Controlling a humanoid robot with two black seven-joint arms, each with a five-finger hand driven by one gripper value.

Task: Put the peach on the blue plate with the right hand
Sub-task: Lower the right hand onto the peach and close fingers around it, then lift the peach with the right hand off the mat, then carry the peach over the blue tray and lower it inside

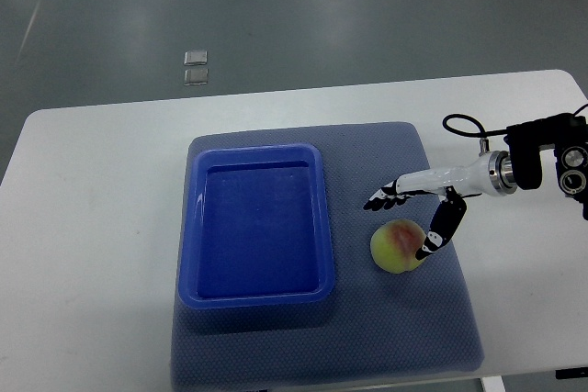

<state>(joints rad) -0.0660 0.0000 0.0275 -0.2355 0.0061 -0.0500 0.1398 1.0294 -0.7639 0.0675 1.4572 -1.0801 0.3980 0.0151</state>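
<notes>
A yellow-green peach [396, 247] with a red blush lies on the grey-blue mat [404, 328], just right of the blue rectangular plate [189, 254], which holds nothing. My right hand [404, 219] comes in from the right edge and hovers over the peach. Its fingers [380, 198] are spread above the fruit's far side, and the thumb [434, 238] touches the peach's right side. The hand is not closed around it. The left arm does not show.
The mat lies on a white table [92, 227] whose far edge runs across the top. Two small square floor fittings [195, 66] sit beyond the table. A black cable [464, 126] loops above my right wrist.
</notes>
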